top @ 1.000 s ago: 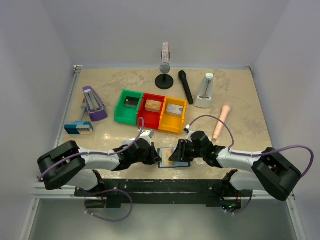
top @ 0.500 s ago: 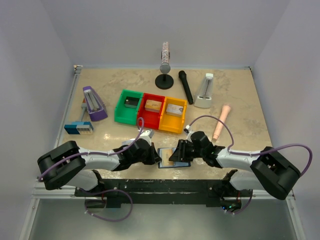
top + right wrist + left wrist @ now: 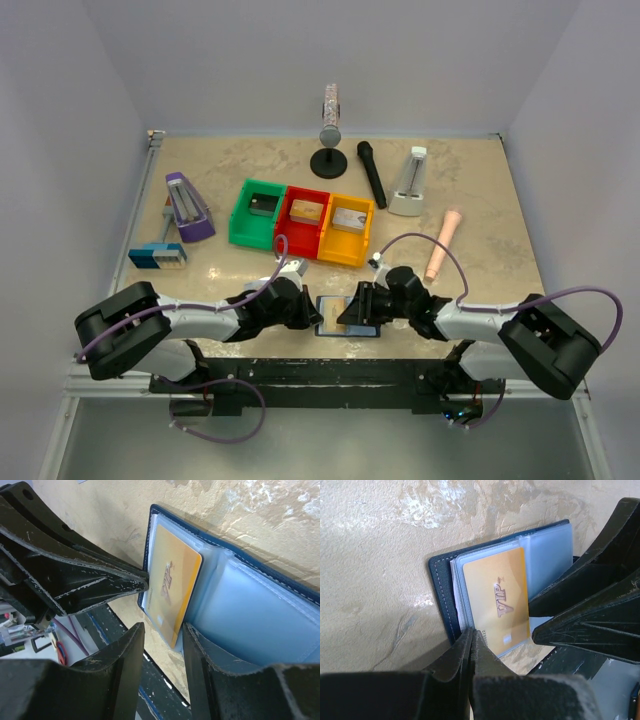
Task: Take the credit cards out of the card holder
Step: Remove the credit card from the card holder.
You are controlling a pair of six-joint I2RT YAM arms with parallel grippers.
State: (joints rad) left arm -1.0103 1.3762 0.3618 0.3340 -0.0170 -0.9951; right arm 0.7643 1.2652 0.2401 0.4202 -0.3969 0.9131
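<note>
The card holder (image 3: 324,312) lies open at the table's near edge, navy cover (image 3: 442,595) down and pale blue sleeves (image 3: 260,610) up. A yellow-gold credit card (image 3: 500,600) marked VIP sticks partly out of a sleeve (image 3: 172,587). My left gripper (image 3: 472,632) is shut, its tips pressing on the holder's left edge (image 3: 312,315). From the right, my right gripper (image 3: 161,630) stands open, the card's near corner in the gap between its fingers without being clamped (image 3: 355,310). No other cards show.
Green (image 3: 258,212), red (image 3: 304,218) and yellow (image 3: 347,228) bins stand mid-table with small boxes inside. Further out are a blue-and-white gadget (image 3: 157,256), purple metronome (image 3: 187,207), white metronome (image 3: 410,182), black microphone (image 3: 372,172), stand microphone (image 3: 330,130) and peach handle (image 3: 442,243).
My right gripper has crept slightly left along the holder toward the gold card. The left gripper and the holder have stayed put.
</note>
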